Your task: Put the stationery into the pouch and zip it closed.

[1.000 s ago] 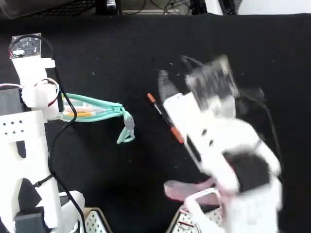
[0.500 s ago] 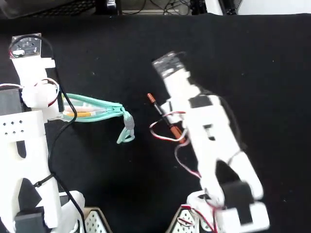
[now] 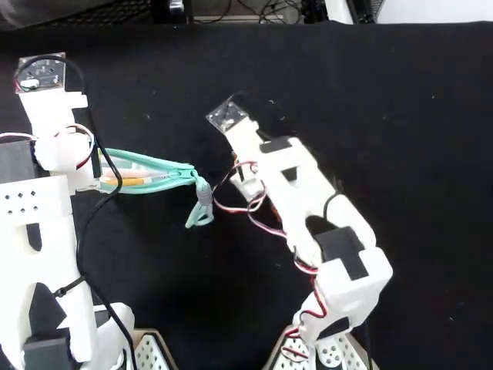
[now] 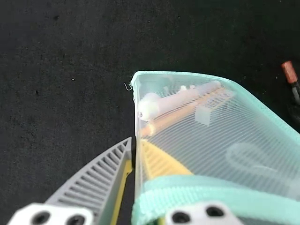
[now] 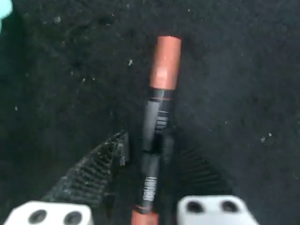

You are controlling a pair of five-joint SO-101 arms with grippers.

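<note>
The right gripper's jaws are standing open astride the pen. It is lying lengthwise between them, orange cap pointing outward.

My left end effector has ribbed, matt printed-plastic fingers, one grey and one yellow, on a white plastic base. The pouch is translucent plastic with a fine ribbed weave, edged in mint woven cloth tape. The tabletop wears black matt cloth, slightly fuzzy and flecked with lint. My right end effector is black ribbed plastic. The pen is smooth, faintly glossy plastic.
</note>
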